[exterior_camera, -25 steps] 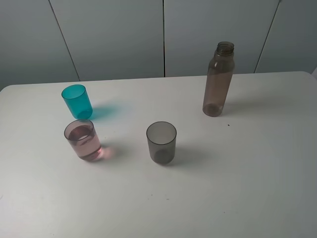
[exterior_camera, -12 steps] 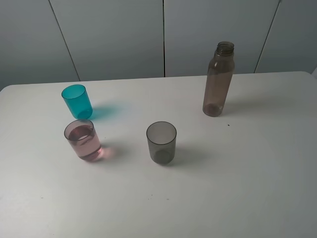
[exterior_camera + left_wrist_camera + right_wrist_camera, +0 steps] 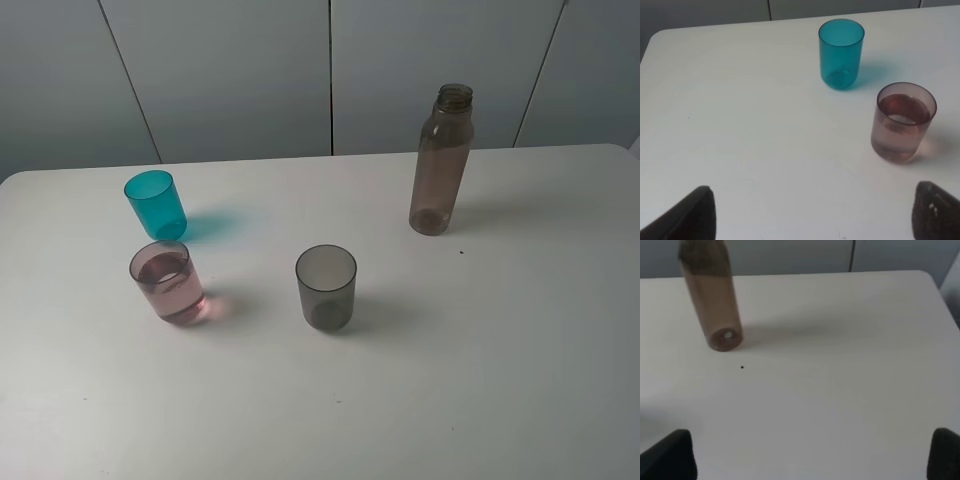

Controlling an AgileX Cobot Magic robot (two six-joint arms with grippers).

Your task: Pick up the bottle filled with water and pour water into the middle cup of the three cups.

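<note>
Exterior high view
Table (image 3: 480, 380): white, with grey wall panels behind it; no arm or gripper shows in this view.
Bottle (image 3: 440, 165): stands upright, uncapped, toward the far right of the table, well apart from all three cups.
Teal cup (image 3: 155, 204): upright at the far left, the farthest back of the cups.
Middle cup (image 3: 167, 281): pale pink, upright just in front of the teal cup, apart from it, and holding clear liquid up to roughly two thirds.
Grey cup (image 3: 326, 287): upright near the table's middle, between the pink cup and the bottle, touching neither; it looks empty.

Left wrist view
Left gripper (image 3: 812, 212): its two dark fingertips (image 3: 695, 215) show at the two lower corners of the picture, set wide apart, with only bare table between them.
Middle cup (image 3: 902, 122): ahead of the gripper, off toward one fingertip, not touched; the water line shows through the wall.
Teal cup (image 3: 841, 53): beyond the pink cup, upright.

Right wrist view
Right gripper (image 3: 812, 452): both fingertips (image 3: 670, 455) sit at the picture's lower corners, spread wide, nothing held.
Bottle (image 3: 712, 297): ahead of the gripper and well clear of it; the picture is soft, so whether any water is left in it cannot be told.
Speck (image 3: 742, 367): a small dark dot on the table just beside the bottle's base.
</note>
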